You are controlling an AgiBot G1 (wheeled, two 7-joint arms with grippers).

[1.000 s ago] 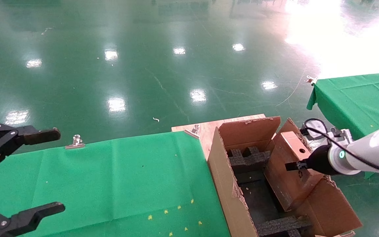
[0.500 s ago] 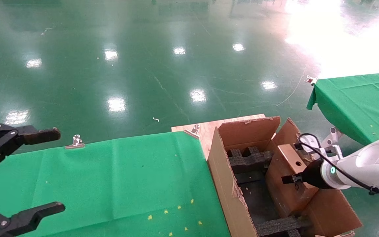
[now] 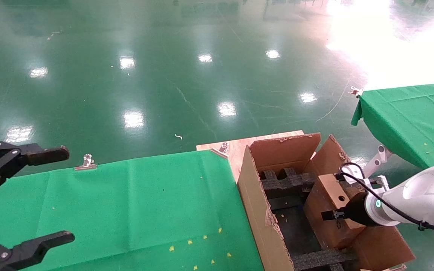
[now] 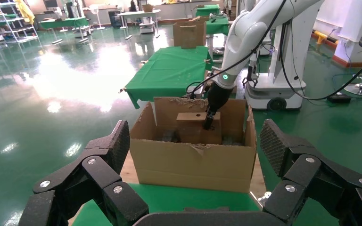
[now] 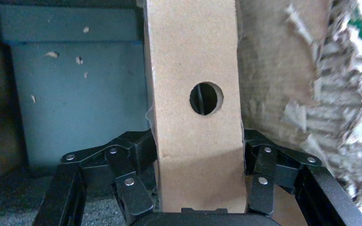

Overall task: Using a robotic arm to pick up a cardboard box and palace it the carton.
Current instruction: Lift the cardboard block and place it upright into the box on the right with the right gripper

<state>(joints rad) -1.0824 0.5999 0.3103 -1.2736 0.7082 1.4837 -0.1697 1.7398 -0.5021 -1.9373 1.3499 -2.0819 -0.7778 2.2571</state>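
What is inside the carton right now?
The cardboard box, clamped by the right gripper, stands tilted between black foam inserts. The carton floor beneath it is hidden.

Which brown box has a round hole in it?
The small cardboard box, held by the right pincer. The big carton around it has ragged flaps instead.
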